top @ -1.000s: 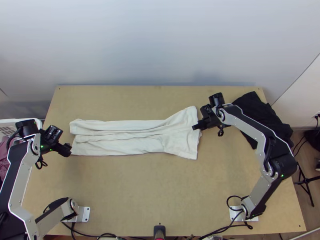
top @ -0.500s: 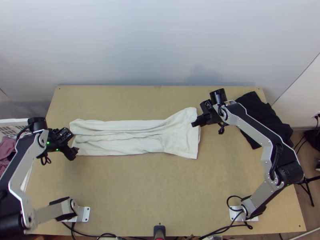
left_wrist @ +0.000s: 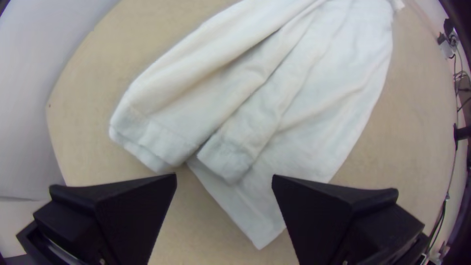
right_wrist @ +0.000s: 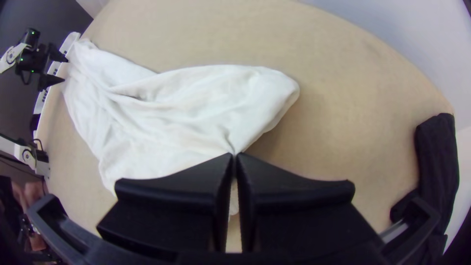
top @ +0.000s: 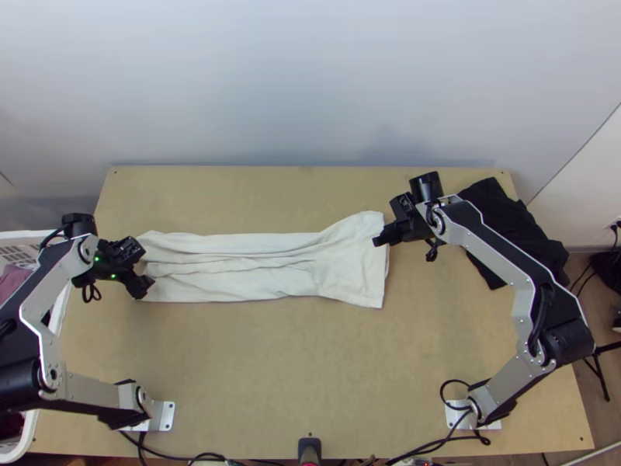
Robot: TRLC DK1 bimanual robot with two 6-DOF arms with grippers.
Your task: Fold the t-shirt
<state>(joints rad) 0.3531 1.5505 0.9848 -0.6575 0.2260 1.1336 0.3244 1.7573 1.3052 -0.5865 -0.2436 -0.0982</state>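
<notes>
White basket [top: 17, 252] beside table [top: 310, 373] held mauve cloth [top: 11, 283]. T-shirt [top: 233, 287] lay lengthwise, rumpled. Left wrist view: left gripper [top: 142, 284] gaped near one end; right wrist view: right gripper [top: 378, 240] pinched the other.

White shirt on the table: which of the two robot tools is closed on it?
The right tool: its fingers are pinched together on the edge of the white shirt, while the left tool stands open near the other end.
</notes>
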